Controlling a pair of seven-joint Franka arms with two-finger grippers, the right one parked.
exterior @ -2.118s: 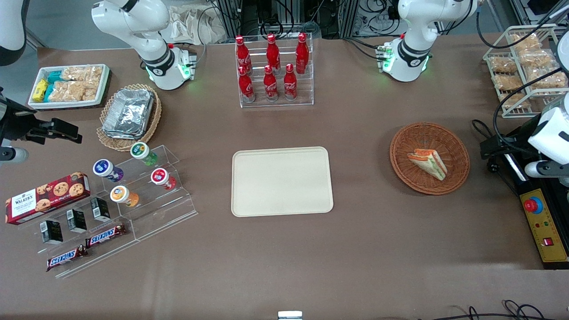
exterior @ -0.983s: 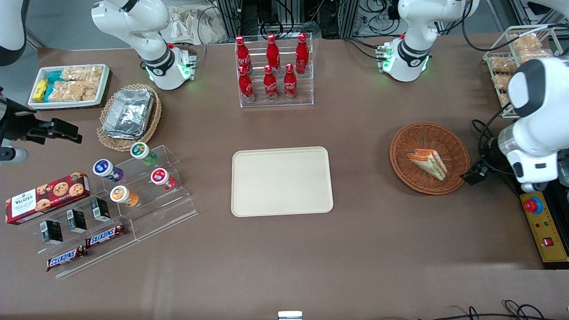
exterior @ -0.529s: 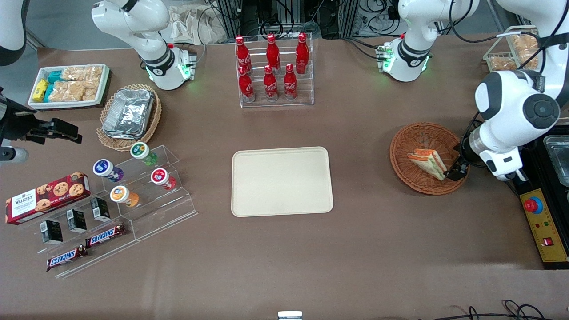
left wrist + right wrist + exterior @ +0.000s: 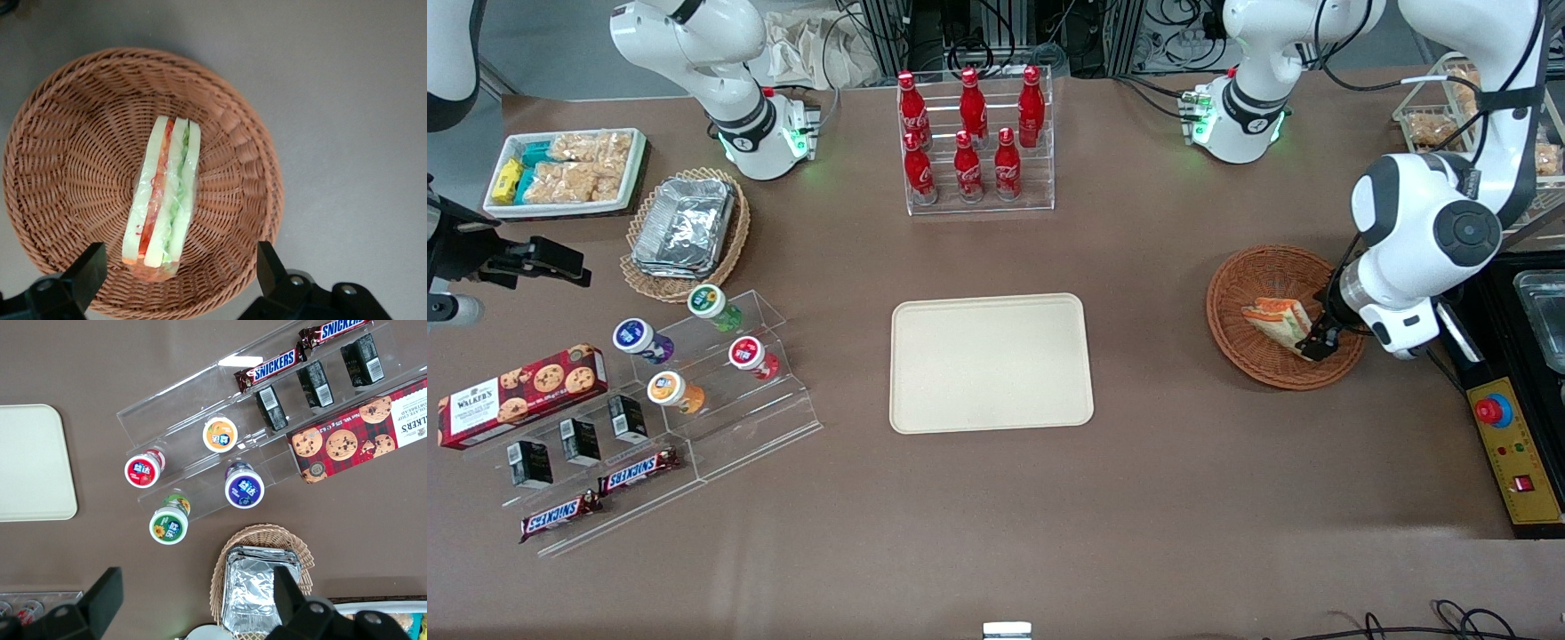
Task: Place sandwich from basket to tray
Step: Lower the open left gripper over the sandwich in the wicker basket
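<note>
Now | tool [image 4: 179, 277] spread open over sandwich [image 4: 163, 199] | basket [image 4: 1258, 364] | wrist-only

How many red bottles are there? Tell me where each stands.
6, all in the rack: three bottles farther from the front camera, three nearer. None seems hidden. Gripper open over the basket.

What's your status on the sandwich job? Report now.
Gripper open, hovering over the basket, fingers either side of one end of the sandwich. Sandwich in basket, not gripped. Tray bare, nothing in the way.
</note>
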